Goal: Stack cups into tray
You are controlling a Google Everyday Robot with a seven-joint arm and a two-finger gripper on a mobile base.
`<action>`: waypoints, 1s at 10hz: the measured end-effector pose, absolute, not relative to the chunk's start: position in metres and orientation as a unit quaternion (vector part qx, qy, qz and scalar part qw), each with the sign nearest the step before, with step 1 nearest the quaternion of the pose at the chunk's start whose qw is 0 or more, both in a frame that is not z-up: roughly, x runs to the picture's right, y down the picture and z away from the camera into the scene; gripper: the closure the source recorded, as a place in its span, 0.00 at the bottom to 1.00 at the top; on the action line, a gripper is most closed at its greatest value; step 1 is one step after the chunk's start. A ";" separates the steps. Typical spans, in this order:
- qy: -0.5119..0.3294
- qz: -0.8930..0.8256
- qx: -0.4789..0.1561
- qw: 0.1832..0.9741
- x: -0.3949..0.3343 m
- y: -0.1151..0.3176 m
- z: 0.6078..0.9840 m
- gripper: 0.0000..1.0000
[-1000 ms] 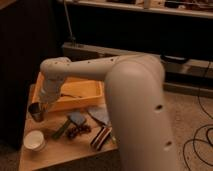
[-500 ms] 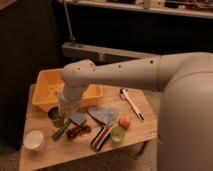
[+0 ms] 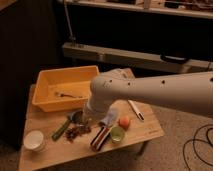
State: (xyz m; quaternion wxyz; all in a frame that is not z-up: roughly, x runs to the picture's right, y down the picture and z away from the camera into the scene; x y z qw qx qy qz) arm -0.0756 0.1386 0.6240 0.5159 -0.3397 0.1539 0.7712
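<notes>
Pincer (image 3: 76, 116) farther right (closed), beside tray (image 3: 47, 104)

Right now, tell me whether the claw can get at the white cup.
Probably yes: the claw, shut, hovers in front of the tray; the white cup stands alone near the table edge. The claw must open first.

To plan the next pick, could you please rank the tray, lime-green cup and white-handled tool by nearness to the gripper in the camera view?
The gripper hovers at the tray's front wall.
1. Tray, just behind it.
2. Lime-green cup, front right.
3. White-handled tool, far right.
</notes>
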 end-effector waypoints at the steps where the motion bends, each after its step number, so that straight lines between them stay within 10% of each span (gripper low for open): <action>1: 0.154 0.770 -0.341 0.517 -0.077 0.139 0.624 1.00; 10: 0.155 0.771 -0.342 0.515 -0.077 0.138 0.625 1.00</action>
